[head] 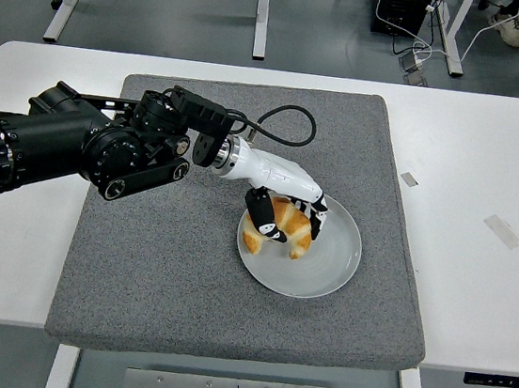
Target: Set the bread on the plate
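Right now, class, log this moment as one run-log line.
left hand: shut on golden croissant | croissant: over round white plate, left part | right arm: not in view

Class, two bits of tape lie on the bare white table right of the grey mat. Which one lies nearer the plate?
The smaller piece of tape, just off the grey mat's right edge, is nearer the plate. The larger strip lies farther right.

One croissant (282, 227), one white plate (326, 268), one grey mat (165, 268), one white table (477, 277). One robot arm (67, 142) in view, ending in one hand (286, 211). Two scraps of tape on the table: one small (409, 178), one larger (501, 230).
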Controlling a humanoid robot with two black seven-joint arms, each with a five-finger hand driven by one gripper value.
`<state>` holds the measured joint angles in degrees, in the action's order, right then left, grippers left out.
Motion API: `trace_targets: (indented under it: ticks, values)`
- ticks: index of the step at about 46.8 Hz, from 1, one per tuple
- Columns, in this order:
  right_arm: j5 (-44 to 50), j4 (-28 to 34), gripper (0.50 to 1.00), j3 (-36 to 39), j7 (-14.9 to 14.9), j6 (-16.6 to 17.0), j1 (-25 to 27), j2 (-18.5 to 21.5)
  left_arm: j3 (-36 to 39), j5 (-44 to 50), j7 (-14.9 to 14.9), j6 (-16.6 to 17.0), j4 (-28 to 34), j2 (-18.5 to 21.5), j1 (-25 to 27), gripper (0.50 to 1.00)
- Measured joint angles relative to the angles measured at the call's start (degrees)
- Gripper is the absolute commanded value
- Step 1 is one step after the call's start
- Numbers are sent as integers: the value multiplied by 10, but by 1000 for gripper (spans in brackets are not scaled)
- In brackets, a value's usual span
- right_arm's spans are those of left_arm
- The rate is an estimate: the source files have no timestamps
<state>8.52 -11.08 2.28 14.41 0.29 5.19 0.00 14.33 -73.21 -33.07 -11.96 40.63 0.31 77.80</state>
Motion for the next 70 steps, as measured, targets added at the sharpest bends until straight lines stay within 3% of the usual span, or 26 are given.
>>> trace_targets:
  ticks: [16,28,42,56,70]
  values:
    - [0,0,1000,0,0,0,0,0,0,0,3,12,-4,-3,-1,548]
    - [0,0,1000,0,0,0,0,0,5,0,3,20,-17,-3,-2,616]
    - [0,0,1000,0,0,0,0,0,5,0,2,27,-21,-3,-11,725]
    - [0,-1,1000,0,0,0,0,0,2,8,2,38,-23,-3,-16,942]
    - [0,-1,1000,0,0,0,0,0,-12,39,2,56,-23,-3,-18,974]
